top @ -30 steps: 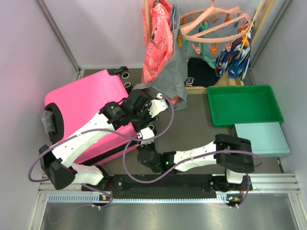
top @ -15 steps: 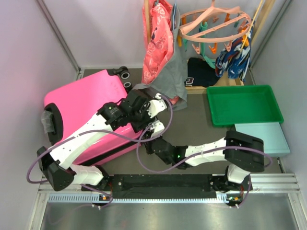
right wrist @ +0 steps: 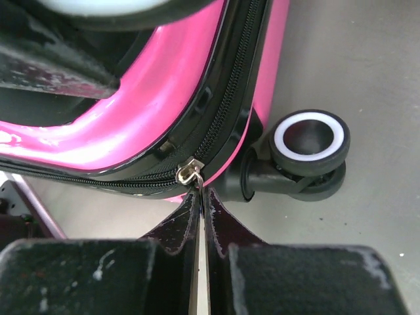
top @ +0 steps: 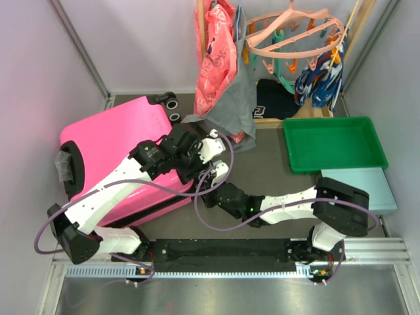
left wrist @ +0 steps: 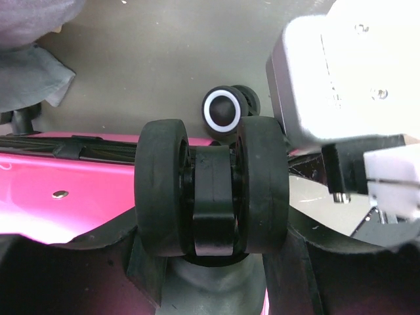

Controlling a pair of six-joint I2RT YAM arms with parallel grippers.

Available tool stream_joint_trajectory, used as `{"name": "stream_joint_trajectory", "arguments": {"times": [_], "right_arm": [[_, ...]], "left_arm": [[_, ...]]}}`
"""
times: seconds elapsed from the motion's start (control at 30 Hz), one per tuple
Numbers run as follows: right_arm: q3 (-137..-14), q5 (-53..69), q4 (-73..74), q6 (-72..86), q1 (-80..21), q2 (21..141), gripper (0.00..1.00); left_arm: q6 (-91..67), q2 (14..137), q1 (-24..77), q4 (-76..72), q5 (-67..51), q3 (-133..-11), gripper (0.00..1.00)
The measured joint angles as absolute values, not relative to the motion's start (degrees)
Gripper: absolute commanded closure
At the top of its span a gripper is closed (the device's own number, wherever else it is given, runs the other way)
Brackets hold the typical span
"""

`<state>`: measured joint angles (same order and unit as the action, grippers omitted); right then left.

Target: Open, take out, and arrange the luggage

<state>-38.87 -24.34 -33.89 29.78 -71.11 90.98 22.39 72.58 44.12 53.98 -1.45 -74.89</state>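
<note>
Left gripper: jaws partway apart, clamped on either side of the double black caster at the near corner of the luggage.
Luggage: hot-pink hard shell, lying flat on the left of the table, shut, zipper closed, wheels towards the middle.
Right gripper: fingers pressed together, pinching the zipper pull on the black zipper trim, just beside a white-ringed wheel.
Hanging garments: back centre, touching the luggage's far corner.
Green tray: right, well apart from the luggage.
Pale teal box: just nearer than the tray.
</note>
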Motion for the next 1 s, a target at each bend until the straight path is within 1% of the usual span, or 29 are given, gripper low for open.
{"name": "stream_joint_trajectory", "arguments": {"times": [0.33, 0.47, 0.63, 0.83, 1.0], "right_arm": [[-38.26, -19.94, -36.36, 29.06, -70.94, 90.72, 1.0], [-38.44, -16.05, -36.84, 29.19, -68.64, 90.94, 1.0], [-38.46, -12.08, -36.86, 29.15, -68.51, 90.94, 1.0], [-43.24, -11.2, -34.26, 28.1, -67.72, 93.97, 1.0], [-45.41, -7.84, -34.0, 29.65, -63.86, 95.74, 1.0]], "left_arm": [[22.96, 69.25, 42.76, 57.52, -5.69, -74.65, 1.0], [24.95, 64.55, 43.0, 60.8, -10.96, -71.5, 1.0], [27.57, 60.62, 43.07, 64.51, -16.86, -69.82, 1.0], [32.36, 57.56, 42.92, 68.4, -19.49, -68.73, 1.0], [34.81, 56.73, 42.87, 69.71, -20.45, -68.73, 1.0]]}}
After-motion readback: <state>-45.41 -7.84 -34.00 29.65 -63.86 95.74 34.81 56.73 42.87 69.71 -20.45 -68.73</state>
